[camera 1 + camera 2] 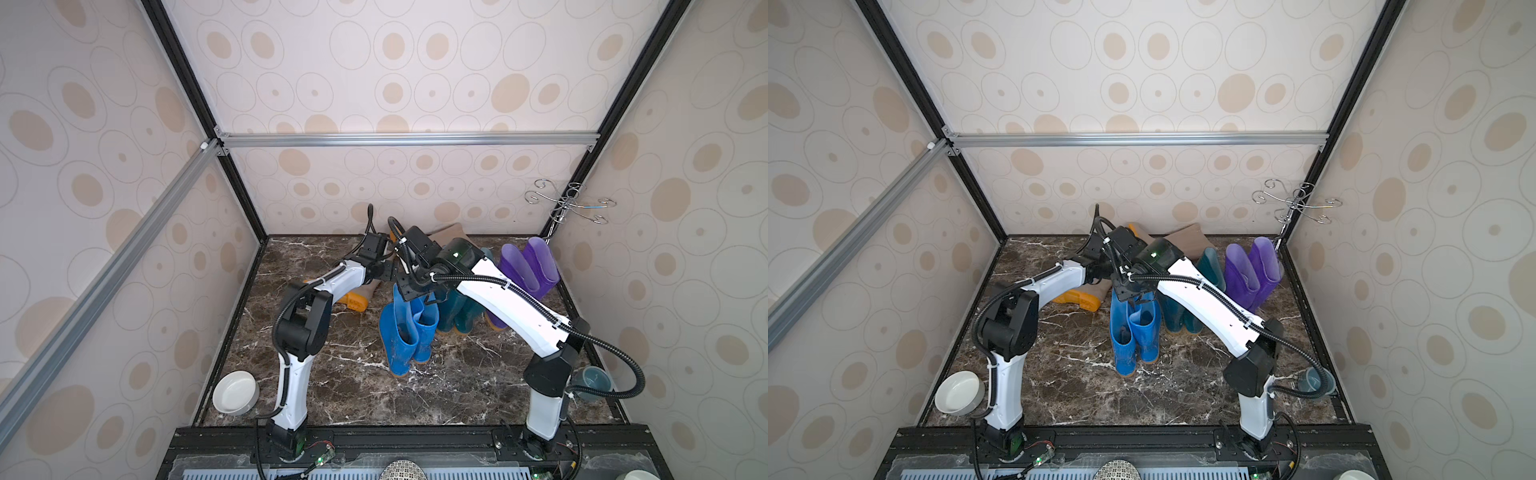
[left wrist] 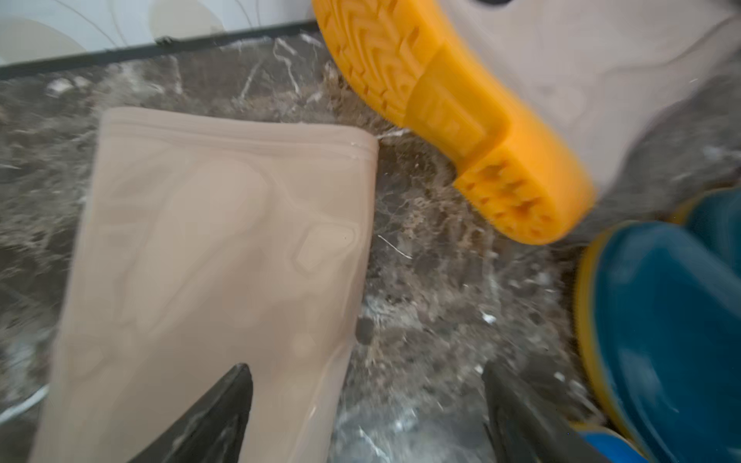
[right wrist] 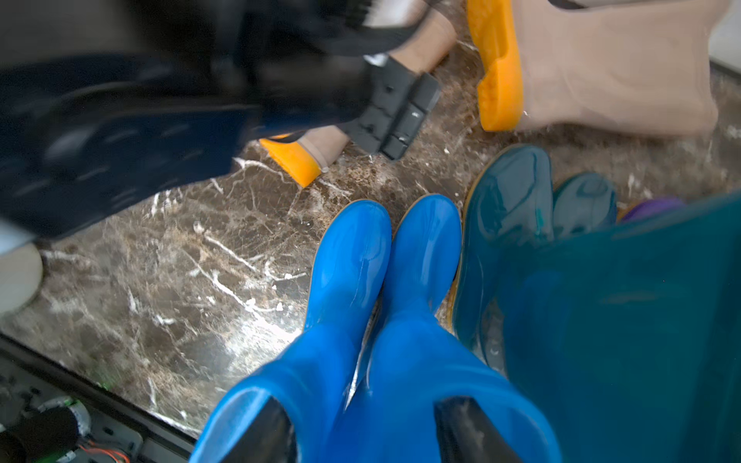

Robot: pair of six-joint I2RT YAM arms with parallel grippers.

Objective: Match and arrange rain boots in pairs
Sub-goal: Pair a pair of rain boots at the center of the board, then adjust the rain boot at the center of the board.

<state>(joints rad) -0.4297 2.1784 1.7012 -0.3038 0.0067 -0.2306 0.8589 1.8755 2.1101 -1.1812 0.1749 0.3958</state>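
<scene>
Now | blue boots [image 1: 409, 332] upright, paired | white bowl [image 1: 235, 392], teal cup [image 1: 594, 378]: front corners

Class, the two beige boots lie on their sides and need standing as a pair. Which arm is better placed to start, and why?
Left. The left end effector hangs open above the shaft of one lying beige boot; the right end effector is over the standing blue pair.

The dark marble tabletop [image 1: 332, 374] carried three upright pairs in a row: blue boots [image 1: 405, 336], teal boots [image 1: 455, 313] just beside them, and purple boots [image 1: 528, 266] near the right wall. One beige boot [image 2: 220, 260] lay flat left of the blue pair, and a second beige boot [image 1: 451, 232] lay by the back wall. A white bowl [image 1: 235, 392] sat at the front-left edge.
</scene>
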